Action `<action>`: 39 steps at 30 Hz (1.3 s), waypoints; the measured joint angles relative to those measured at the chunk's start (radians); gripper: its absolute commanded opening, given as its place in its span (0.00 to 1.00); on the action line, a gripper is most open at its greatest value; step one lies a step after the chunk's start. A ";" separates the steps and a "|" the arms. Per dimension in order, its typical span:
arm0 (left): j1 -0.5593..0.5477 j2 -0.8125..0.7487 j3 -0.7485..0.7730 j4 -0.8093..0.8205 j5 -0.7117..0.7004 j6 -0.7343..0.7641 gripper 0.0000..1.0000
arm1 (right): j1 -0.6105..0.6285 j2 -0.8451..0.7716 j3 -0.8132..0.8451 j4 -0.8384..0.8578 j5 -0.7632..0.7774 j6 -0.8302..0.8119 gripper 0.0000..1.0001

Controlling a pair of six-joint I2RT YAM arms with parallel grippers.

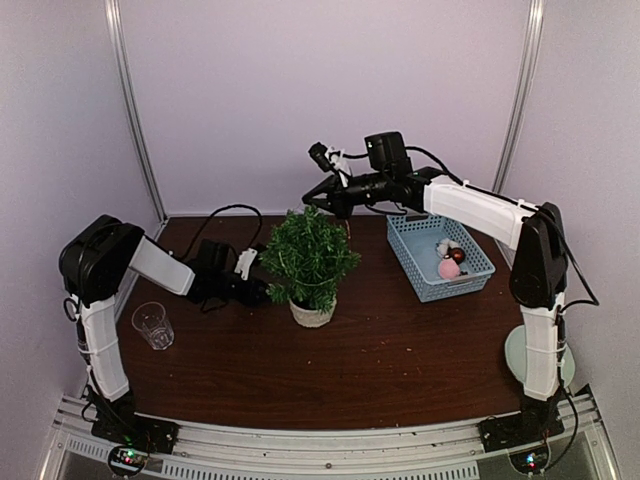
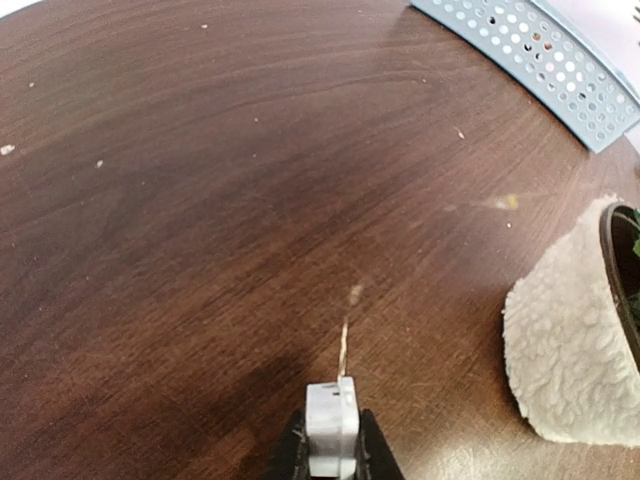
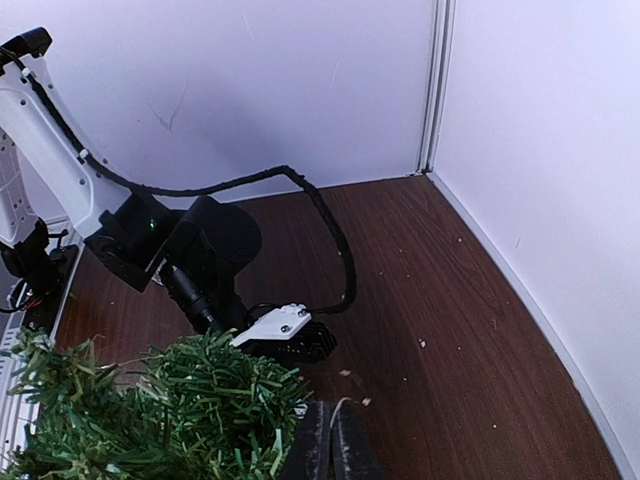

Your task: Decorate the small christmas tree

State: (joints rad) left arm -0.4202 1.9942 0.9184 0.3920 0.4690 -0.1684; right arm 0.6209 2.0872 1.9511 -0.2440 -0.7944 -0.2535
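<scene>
The small bushy dark-green artificial christmas tree (image 1: 310,255), in a fuzzy white round pot (image 1: 312,314), is standing mid-way across the dark wooden table (image 1: 400,360), left of the light-blue perforated plastic basket (image 1: 455,287). The left gripper (image 1: 262,288) is lying low just beside the pot, its jaws drawn nearly together. The right gripper (image 1: 322,200) is hovering over the treetop, its jaws pressed closed.

small christmas tree (image 1: 310,255): table (image 1: 400,360) centre | basket (image 1: 458,287): right of it | cup (image 1: 152,325): far left
</scene>
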 measured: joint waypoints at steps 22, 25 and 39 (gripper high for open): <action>0.009 -0.325 0.093 -0.341 -0.200 -0.016 0.00 | -0.024 -0.020 -0.132 0.161 0.136 0.116 0.28; 0.009 -0.341 0.092 -0.388 -0.228 -0.023 0.00 | -0.024 -0.040 -0.169 0.190 0.101 0.124 0.30; 0.009 -0.297 0.384 -0.549 -0.309 0.011 0.00 | -0.021 -0.058 -0.193 0.218 0.005 0.154 0.52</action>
State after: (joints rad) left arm -0.4110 1.6970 1.3025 -0.1574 0.1596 -0.1574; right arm 0.6003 2.0289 1.7584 -0.0257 -0.7891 -0.0994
